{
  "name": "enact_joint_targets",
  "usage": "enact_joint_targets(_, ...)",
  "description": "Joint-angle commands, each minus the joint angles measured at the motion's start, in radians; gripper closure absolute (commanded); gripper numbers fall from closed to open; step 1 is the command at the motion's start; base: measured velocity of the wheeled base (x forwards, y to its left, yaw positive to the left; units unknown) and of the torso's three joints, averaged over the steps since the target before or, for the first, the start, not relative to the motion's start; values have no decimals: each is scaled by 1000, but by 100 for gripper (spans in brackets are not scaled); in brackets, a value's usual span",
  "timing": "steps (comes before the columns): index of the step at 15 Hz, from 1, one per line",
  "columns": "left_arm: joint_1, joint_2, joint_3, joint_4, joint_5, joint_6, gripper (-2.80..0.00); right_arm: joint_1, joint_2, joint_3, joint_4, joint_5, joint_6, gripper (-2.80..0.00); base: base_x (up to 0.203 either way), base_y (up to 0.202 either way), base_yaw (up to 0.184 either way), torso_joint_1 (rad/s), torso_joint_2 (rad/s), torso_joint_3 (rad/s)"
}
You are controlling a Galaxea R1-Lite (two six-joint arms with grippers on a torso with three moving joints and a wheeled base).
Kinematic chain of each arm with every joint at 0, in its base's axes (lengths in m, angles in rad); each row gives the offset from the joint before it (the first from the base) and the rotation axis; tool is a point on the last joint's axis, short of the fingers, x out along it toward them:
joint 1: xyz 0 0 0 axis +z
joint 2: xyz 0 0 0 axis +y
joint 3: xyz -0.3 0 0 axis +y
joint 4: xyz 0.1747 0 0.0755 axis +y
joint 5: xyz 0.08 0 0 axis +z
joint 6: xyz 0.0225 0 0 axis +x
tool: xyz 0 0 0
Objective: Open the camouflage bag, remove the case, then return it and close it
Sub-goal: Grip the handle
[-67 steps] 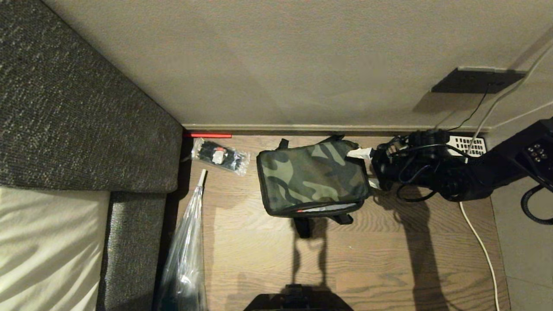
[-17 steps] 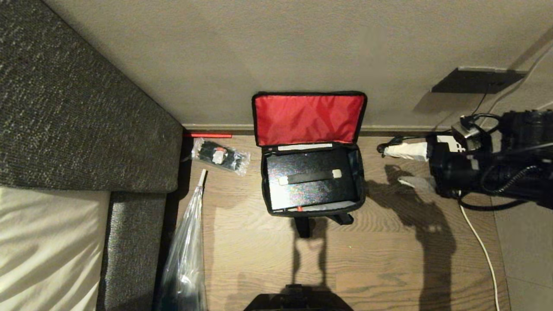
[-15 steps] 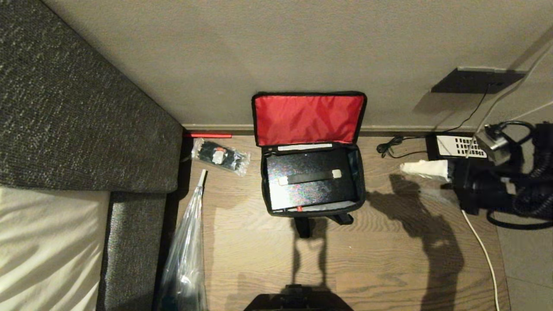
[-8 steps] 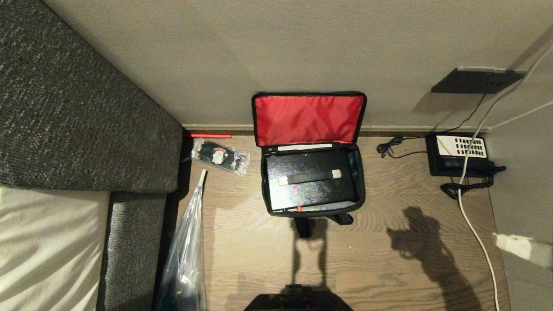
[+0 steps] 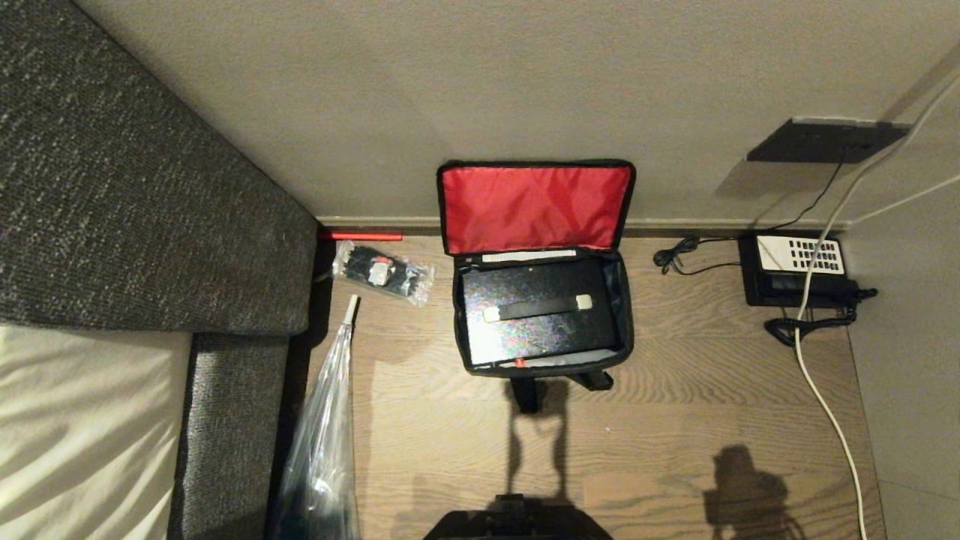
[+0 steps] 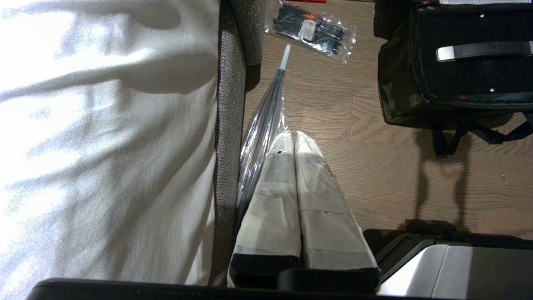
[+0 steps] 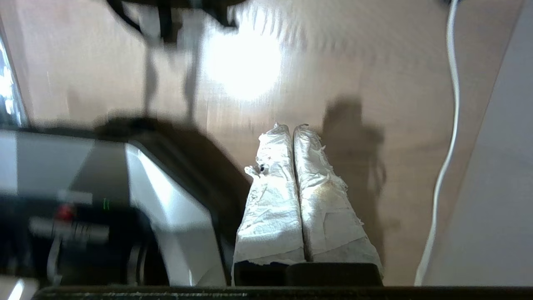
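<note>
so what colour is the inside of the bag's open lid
Red lid lining, clearest in the head view.

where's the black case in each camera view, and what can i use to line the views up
Head view: the case lies inside the open camouflage bag, centre of the picture, below the red lid lining.
Left wrist view: the case is at the upper right corner, cut off by the edge.
Right wrist view: the case is not in it.
Shared landmark: the packet of black ties, beside the bag in the head and left wrist views.
</note>
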Motion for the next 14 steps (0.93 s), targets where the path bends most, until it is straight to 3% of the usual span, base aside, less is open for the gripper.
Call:
enact_joint_targets(1,0,0,1,0,0,0,0,-9,-157,55,-52,-4,14,0,0,0,0,0,0,0)
enact_joint_targets(6,0,1,2,0,0,0,0,-13,-328,86,-39,-53,-3,0,0,0,0,0,0,0)
enact_joint_targets(14,0,0,2,0,0,0,0,-13,-333,86,-38,-54,16,0,0,0,0,0,0,0)
